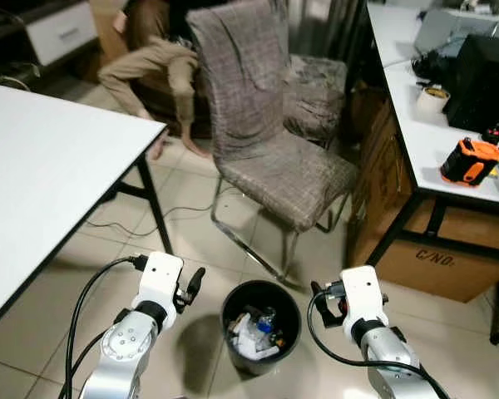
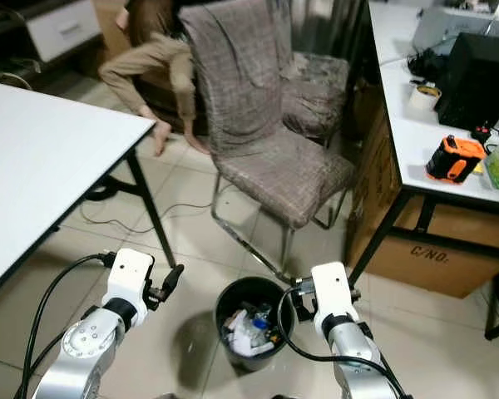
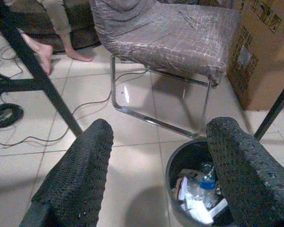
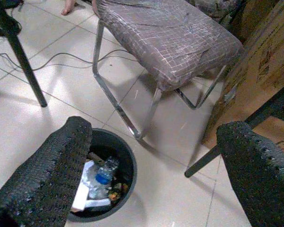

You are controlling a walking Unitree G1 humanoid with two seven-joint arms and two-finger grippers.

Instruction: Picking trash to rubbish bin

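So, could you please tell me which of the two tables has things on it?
The white table on the robot's right: it carries an orange device and a cup.

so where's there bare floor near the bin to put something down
Bare tile lies left of the round black plastic rubbish bin, toward the white table's black leg, under the open left gripper. More lies right of it, below the open right gripper, bordered by the brown cardboard box. Behind the bin it is crowded by the grey fabric chair's chrome frame.
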